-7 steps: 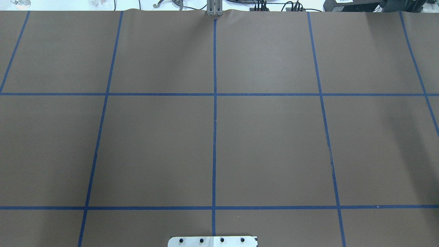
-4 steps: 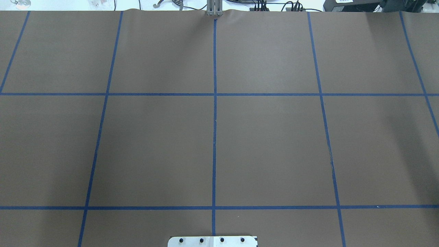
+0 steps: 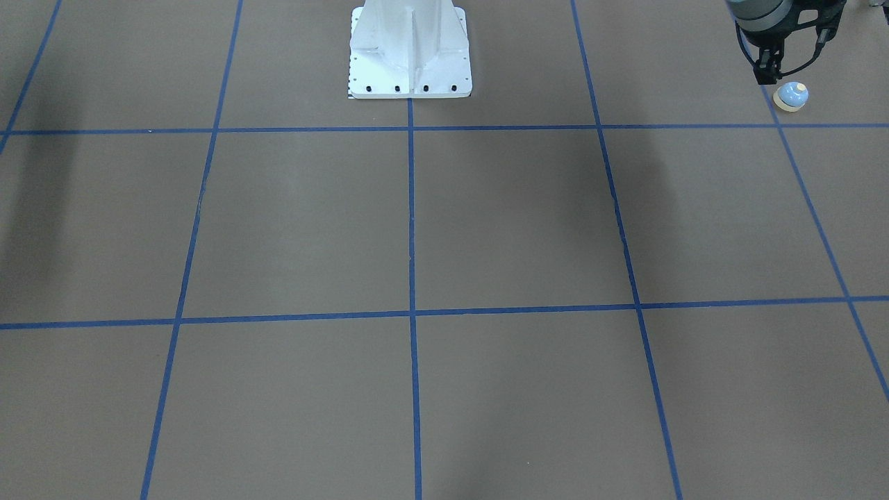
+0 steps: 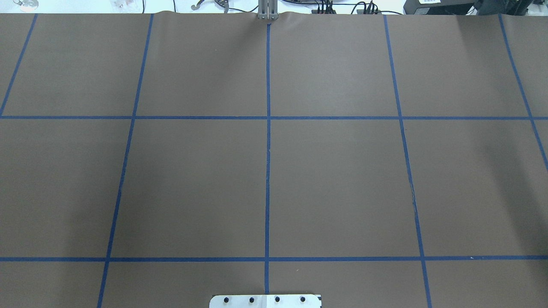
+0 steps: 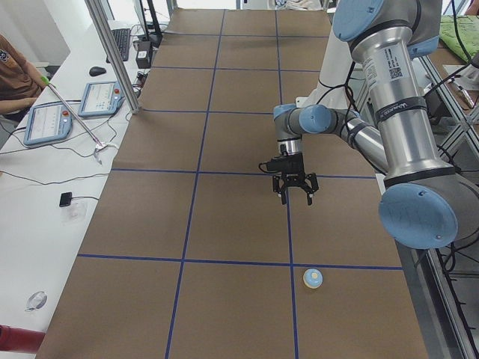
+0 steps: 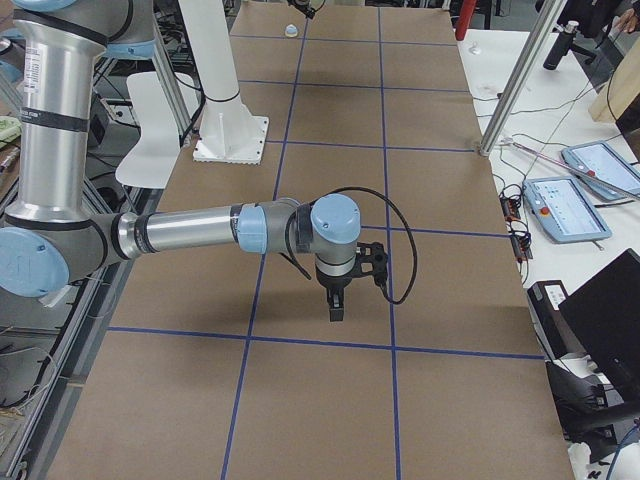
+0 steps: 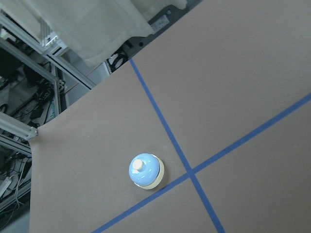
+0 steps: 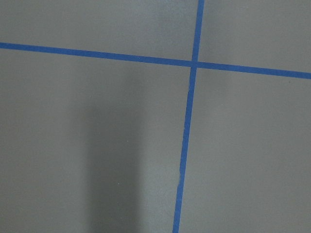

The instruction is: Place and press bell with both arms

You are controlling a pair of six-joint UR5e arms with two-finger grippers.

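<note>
Standing upright on the brown tabletop [image 4: 192, 179], the bell [image 3: 792, 96] sits just beside a crossing of blue tape [image 7: 190, 172] at the robot's left end, with the left pincer [image 5: 296, 196] hanging near it, apart, fingers spread. The right pincer [image 6: 336, 308] hovers over the other half; whether it is parted I cannot tell. The overhead view matches a second ago.

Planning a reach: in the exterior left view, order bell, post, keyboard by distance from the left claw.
1. Bell: on the table, camera side of the left claw.
2. Post: at the table's operator-side edge.
3. Keyboard: on the desk beyond it.
</note>
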